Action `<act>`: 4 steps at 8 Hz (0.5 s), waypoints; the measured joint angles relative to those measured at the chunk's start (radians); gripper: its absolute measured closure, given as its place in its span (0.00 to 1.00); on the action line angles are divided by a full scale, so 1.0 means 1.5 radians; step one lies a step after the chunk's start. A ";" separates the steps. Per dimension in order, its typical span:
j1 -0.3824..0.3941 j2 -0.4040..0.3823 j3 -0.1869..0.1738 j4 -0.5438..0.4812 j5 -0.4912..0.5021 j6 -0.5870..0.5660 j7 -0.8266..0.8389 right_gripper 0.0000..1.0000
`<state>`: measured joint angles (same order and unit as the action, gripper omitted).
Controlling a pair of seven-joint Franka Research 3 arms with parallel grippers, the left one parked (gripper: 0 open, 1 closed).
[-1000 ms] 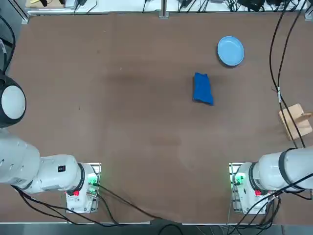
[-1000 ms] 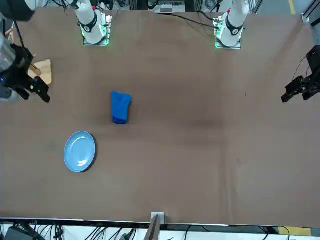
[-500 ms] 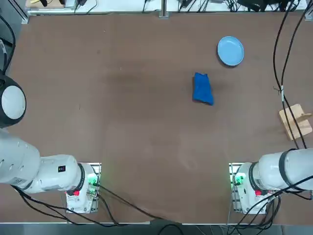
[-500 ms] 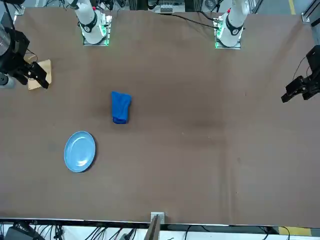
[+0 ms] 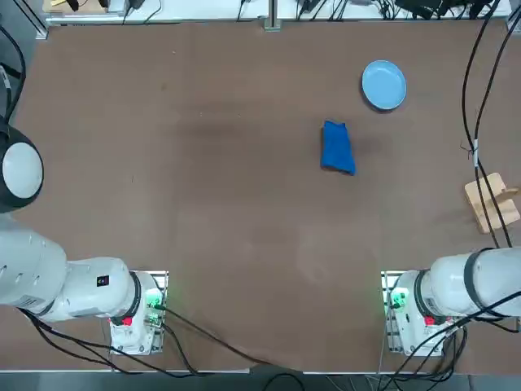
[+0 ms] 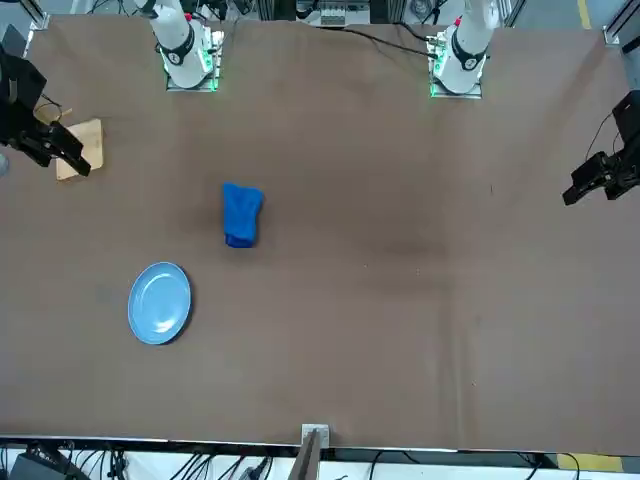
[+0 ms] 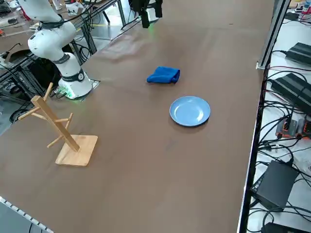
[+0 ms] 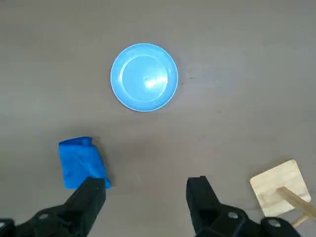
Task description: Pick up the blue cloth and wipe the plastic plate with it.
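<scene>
Closest to the robot's side of the brown table (image 5: 244, 244), the right arm's base is sitting at the table edge, and the right gripper (image 8: 147, 195) is hanging high above the surface with its fingers (image 8: 89, 197) spread wide apart and gripping nothing. Seen from the front camera, the gripper (image 6: 45, 145) is showing at the table's edge over the wooden stand (image 6: 82, 148). That wooden stand (image 7: 60, 131), a flat square base with an upright branched post, is standing off to the robot's right, well apart from the task's things. Farther out, the blue cloth (image 5: 338, 147) is lying neatly folded on the bare table, untouched. Beyond it, nearer the far edge and a little more to the right, the plastic plate (image 5: 383, 85) is resting flat and upright, near the cloth but not touching it. Through the wrist camera the plastic plate (image 8: 144, 77) is lying clear of the fingertips, while the left fingertip is overlapping the blue cloth's lower edge.
</scene>
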<state>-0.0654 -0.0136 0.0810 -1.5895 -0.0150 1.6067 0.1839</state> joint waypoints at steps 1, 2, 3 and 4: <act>0.002 0.001 0.001 0.000 0.001 0.000 0.000 0.00; 0.003 0.002 0.002 0.000 0.001 0.000 0.000 0.00; 0.003 0.004 0.002 0.000 0.003 0.000 0.000 0.00; 0.003 0.005 0.002 0.000 0.003 0.000 0.000 0.00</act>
<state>-0.0614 -0.0056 0.0834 -1.5896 -0.0098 1.6063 0.1845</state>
